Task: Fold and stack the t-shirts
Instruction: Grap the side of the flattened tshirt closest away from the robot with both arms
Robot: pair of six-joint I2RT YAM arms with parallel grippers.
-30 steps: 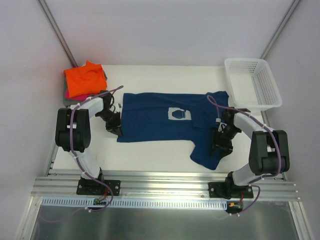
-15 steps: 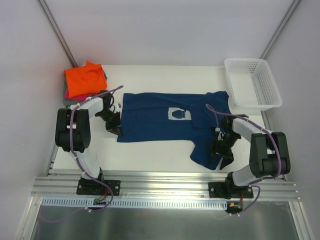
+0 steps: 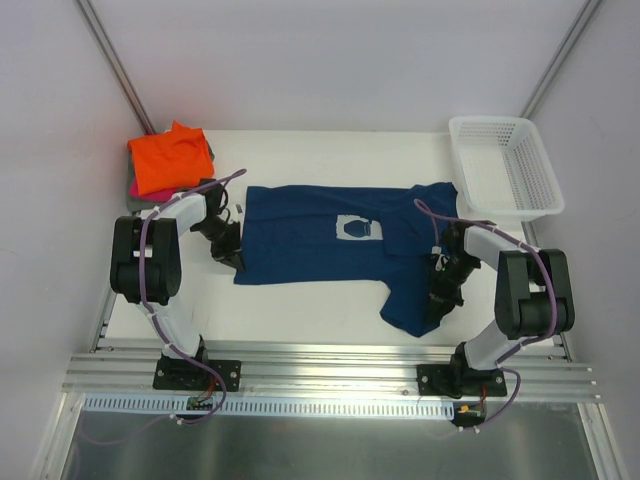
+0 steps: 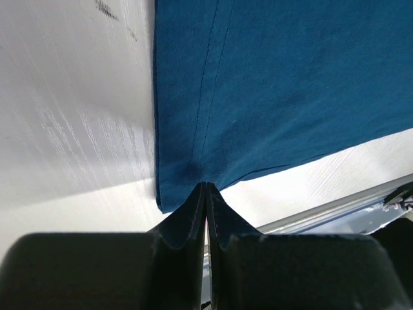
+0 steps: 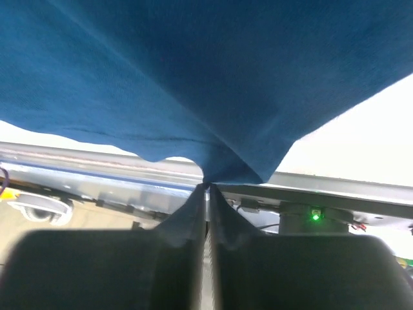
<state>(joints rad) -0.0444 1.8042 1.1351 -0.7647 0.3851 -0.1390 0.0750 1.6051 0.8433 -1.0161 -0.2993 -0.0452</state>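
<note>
A navy blue t-shirt (image 3: pixel 330 250) with a pale square chest print lies spread across the table's middle. My left gripper (image 3: pixel 234 262) is shut on its near left hem corner, and the left wrist view shows the blue cloth (image 4: pixel 271 90) pinched at the gripper's (image 4: pixel 206 186) tips. My right gripper (image 3: pixel 436 300) is shut on the near right edge of the shirt, with cloth (image 5: pixel 193 77) bunched above the gripper (image 5: pixel 207 185) in the right wrist view. A folded bright orange t-shirt (image 3: pixel 170 158) tops a stack at the back left, over pink and grey ones.
A white plastic lattice basket (image 3: pixel 505 165) stands at the back right corner. The aluminium rail (image 3: pixel 330 365) runs along the table's near edge beside both arm bases. Slanted metal poles rise at the back left and back right.
The right gripper shifted slightly left onto the shirt's near right edge, then closed on the cloth. The left arm and shirt body have not moved.
</note>
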